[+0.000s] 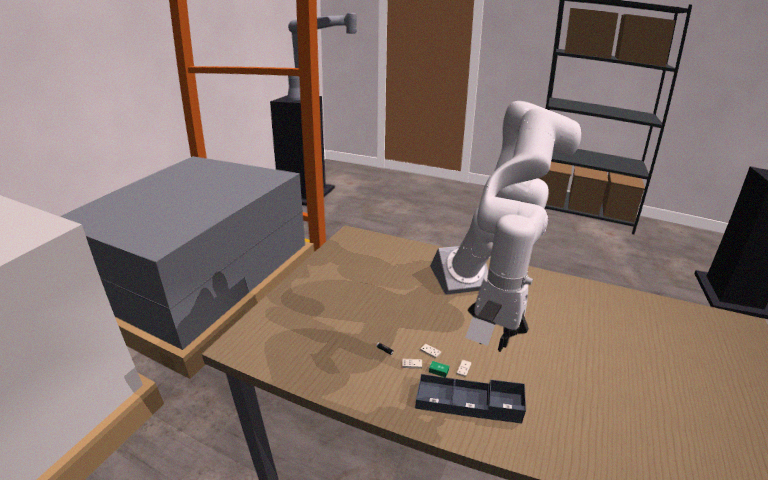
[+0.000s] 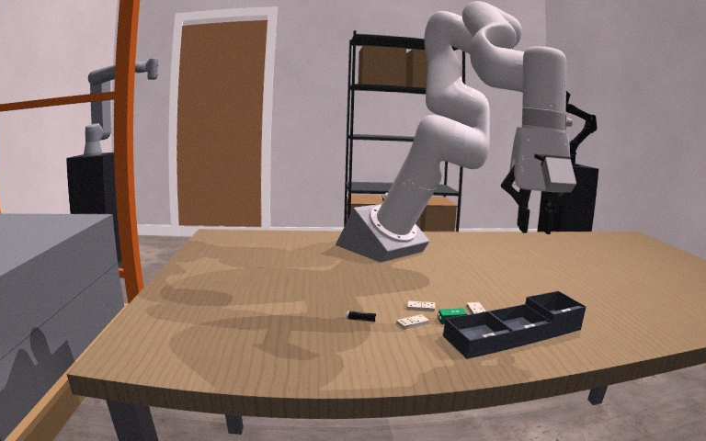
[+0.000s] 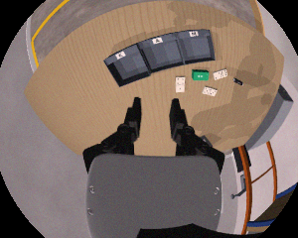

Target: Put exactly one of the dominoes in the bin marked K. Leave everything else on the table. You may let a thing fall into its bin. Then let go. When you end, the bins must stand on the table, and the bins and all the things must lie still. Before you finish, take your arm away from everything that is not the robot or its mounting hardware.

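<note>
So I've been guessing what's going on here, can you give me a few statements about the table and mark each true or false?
1. Three dominoes lie on the table. True.
2. The gripper grips a domino. False: it holds nothing, fingers apart.
3. The green block sits inside a bin. False: it lies on the table beside the bins.
4. The gripper hangs well above the table. True.

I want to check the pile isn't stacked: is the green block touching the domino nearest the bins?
Apart. The wrist view shows a strip of bare table between the green block and that domino; the top view shows the same gap.
</note>
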`<state>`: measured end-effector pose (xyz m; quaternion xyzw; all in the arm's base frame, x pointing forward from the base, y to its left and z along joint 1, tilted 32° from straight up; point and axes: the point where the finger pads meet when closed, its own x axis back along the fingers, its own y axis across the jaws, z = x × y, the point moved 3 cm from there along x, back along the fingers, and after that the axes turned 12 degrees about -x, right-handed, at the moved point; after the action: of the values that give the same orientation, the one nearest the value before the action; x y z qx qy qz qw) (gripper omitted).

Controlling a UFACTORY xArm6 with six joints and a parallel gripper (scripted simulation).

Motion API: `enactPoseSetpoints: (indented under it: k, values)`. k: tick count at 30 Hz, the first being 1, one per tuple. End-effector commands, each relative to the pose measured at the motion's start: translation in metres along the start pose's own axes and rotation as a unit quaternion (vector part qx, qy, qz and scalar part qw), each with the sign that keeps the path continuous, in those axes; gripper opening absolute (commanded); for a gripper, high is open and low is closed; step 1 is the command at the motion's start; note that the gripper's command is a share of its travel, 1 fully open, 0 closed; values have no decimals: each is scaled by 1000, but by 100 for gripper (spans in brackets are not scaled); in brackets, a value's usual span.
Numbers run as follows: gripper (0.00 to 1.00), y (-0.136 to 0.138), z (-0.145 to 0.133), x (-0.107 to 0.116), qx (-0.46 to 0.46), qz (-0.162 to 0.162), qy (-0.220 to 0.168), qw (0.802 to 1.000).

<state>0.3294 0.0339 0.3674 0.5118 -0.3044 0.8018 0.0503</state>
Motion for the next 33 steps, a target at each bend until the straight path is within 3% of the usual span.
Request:
enactPoseSetpoints:
  k: [1, 12, 14, 15, 25, 29, 33]
  values:
    - [41, 29, 8, -15, -78, 3, 2, 997]
    - [41, 109, 25, -58, -250, 0, 2, 968]
    - [41, 109, 25, -58, -250, 0, 2, 968]
    - [41, 116, 26, -62, -296, 0, 3, 955]
    - [41, 189, 41, -100, -438, 1, 2, 899]
    - [41, 199, 46, -101, -492, 5, 0, 871]
    - [41, 198, 46, -101, -492, 5, 0, 871]
